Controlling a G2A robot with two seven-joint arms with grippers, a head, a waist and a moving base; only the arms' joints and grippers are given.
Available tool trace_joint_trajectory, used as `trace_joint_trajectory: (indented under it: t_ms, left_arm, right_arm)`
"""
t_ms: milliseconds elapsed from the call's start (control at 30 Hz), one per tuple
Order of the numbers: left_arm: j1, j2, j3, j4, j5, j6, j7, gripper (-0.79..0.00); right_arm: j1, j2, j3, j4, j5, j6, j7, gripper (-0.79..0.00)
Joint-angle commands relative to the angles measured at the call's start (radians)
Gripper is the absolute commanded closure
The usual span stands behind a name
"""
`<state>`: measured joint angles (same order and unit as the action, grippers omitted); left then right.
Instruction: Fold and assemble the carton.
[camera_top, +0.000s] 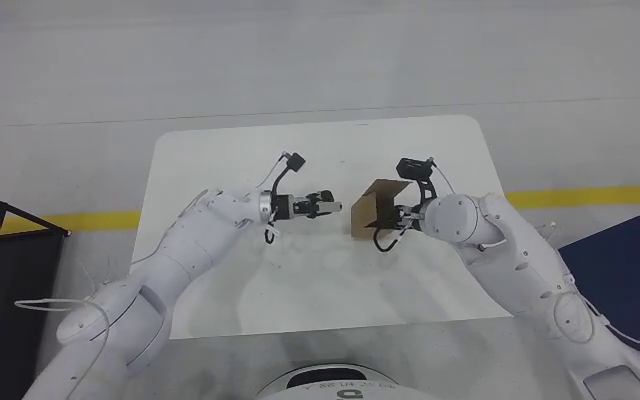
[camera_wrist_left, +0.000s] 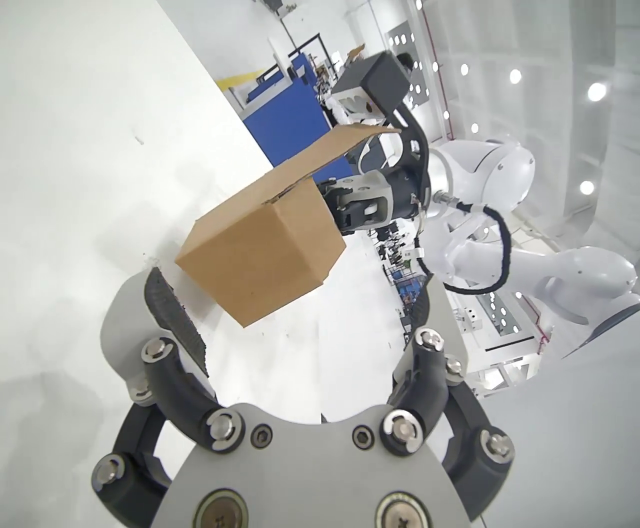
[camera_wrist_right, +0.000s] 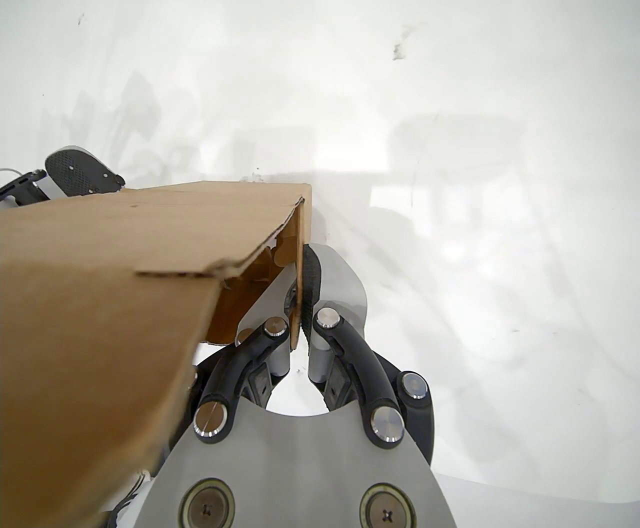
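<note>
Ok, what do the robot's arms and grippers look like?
The left arm and right arm have smooth white shells and black wrist cables. The left gripper and right gripper share grey metal plates, black links, silver pins and black textured pads.

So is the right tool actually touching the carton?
Touching. The right wrist view shows the right tool shut on one wall of the carton, with the cardboard pinched between both pads.

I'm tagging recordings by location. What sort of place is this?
Probably a robotics lab in an industrial hall: a white table on a grey floor marked by a yellow line, with a blue cabinet and round ceiling lights behind.
</note>
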<state>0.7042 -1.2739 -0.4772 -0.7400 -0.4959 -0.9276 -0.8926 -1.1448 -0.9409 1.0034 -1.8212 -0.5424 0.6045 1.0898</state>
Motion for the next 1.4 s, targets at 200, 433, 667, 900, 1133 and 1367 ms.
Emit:
trace_joint_trajectory:
  t_ms: [200, 433, 667, 900, 1133, 1367]
  left_arm:
    - [-0.009, 0.018, -0.010, -0.038, 0.046, 0.024, -0.024, -0.785]
    - [-0.014, 0.024, -0.027, -0.049, 0.070, 0.079, -0.061, -0.785]
    - [-0.031, 0.001, -0.014, -0.078, 0.130, 0.190, -0.044, -0.785]
    - [-0.064, -0.032, 0.016, -0.097, 0.218, 0.322, -0.045, -0.696]
    - [-0.074, -0.051, 0.018, -0.107, 0.259, 0.407, -0.038, -0.440]
    - [-0.067, -0.053, 0.000, -0.117, 0.284, 0.450, -0.043, -0.326]
  right_arm:
    - [-0.027, -0.014, 0.083, 0.080, 0.297, -0.238, -0.097, -0.720]
    - [-0.125, -0.012, 0.186, 0.213, 0.526, -0.547, -0.202, -0.702]
    - [-0.164, -0.008, 0.233, 0.264, 0.622, -0.687, -0.191, -0.668]
    - [-0.173, -0.008, 0.234, 0.271, 0.630, -0.712, -0.182, -0.686]
    - [-0.176, -0.009, 0.225, 0.264, 0.620, -0.719, -0.169, -0.693]
    - [-0.183, -0.009, 0.224, 0.262, 0.619, -0.728, -0.165, -0.671]
